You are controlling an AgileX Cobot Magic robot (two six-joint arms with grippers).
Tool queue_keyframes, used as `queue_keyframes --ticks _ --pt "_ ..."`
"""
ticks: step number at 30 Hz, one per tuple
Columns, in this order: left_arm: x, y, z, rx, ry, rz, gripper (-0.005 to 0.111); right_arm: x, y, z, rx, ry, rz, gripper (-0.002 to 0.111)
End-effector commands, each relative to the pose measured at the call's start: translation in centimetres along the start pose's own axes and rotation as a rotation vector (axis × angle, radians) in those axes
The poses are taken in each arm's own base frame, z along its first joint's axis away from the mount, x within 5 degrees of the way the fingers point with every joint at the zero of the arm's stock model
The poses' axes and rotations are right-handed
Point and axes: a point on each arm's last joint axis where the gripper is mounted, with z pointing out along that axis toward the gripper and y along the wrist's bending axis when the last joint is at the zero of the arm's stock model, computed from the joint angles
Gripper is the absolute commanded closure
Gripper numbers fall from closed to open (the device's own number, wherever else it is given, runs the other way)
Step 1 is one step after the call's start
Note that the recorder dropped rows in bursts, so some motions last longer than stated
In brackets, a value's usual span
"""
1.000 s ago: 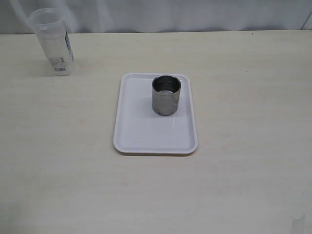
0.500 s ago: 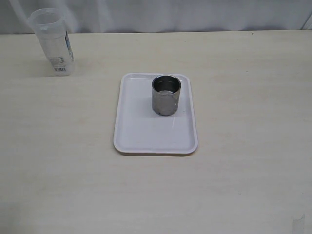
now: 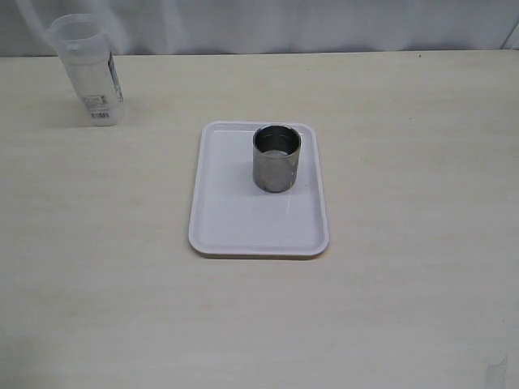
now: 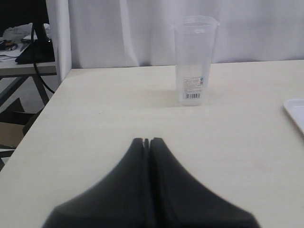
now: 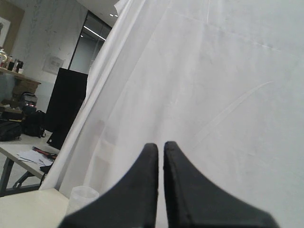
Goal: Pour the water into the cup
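The shiny steel cup (image 3: 276, 158) stands upright at the far end of a white tray (image 3: 243, 227) in the middle of the table. A tall translucent plastic container (image 3: 86, 69) with a blue label stands at the far left; it also shows in the left wrist view (image 4: 194, 59) and its rim in the right wrist view (image 5: 83, 194). The water is too faint to make out. My left gripper (image 4: 146, 140) is shut and empty, low over the table, well short of the container. My right gripper (image 5: 160, 145) is shut and empty, pointing at the white curtain. Neither gripper shows in the exterior view.
A white curtain (image 3: 324, 24) runs behind the table's far edge. The table's left edge (image 4: 47, 104) drops off beside the container, with a desk and monitor beyond it. A corner of the tray (image 4: 295, 111) shows in the left wrist view.
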Motion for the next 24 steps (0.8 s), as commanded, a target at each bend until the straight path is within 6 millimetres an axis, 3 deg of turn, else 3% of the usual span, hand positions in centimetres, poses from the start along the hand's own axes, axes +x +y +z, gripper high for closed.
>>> queue_keyframes --ticks 1,15,20,24 --pt "0.0 0.0 0.0 0.000 -0.005 -0.004 0.107 0.1 0.0 0.0 0.009 0.001 0.010 0.104" --pt "0.0 0.0 0.0 0.000 -0.005 -0.004 0.107 0.1 -0.1 0.0 0.019 -0.001 0.015 0.104" --pt "0.0 0.0 0.0 0.000 -0.005 -0.004 0.107 -0.4 -0.7 -0.1 0.070 -0.076 0.181 0.104" --pt "0.0 0.0 0.0 0.000 -0.005 -0.004 0.107 0.3 -1.2 -0.1 0.135 -0.174 0.342 0.104"
